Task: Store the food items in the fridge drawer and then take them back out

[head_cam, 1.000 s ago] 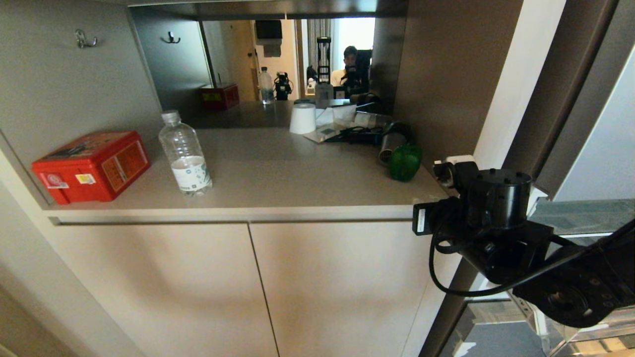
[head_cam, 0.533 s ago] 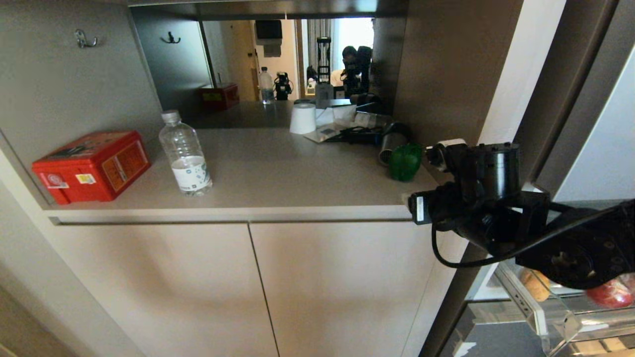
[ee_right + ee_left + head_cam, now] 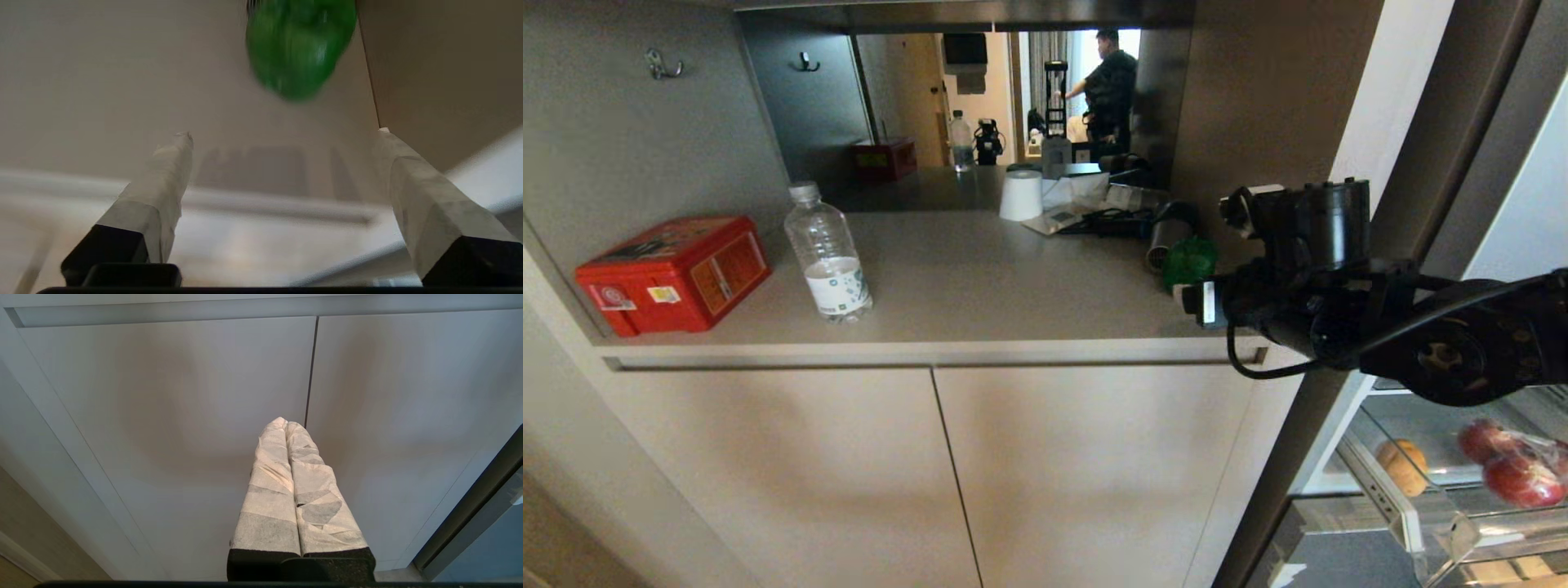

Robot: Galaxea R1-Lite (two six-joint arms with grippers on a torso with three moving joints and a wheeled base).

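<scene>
Right arm reaches in from the right, its right claw (image 3: 282, 134) spread wide and empty (white-wrapped fingers (image 3: 163, 183) well apart). Left claw (image 3: 288, 424) parked, fingers pressed together.

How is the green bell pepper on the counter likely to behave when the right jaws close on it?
The bell pepper looks glossy, so the right gripper, its jaws wide open and short of it, may slip on the skin. Its rounded, lobed body could rock or roll if nudged. It is probably light and hollow, so a hard squeeze might dent it.
</scene>
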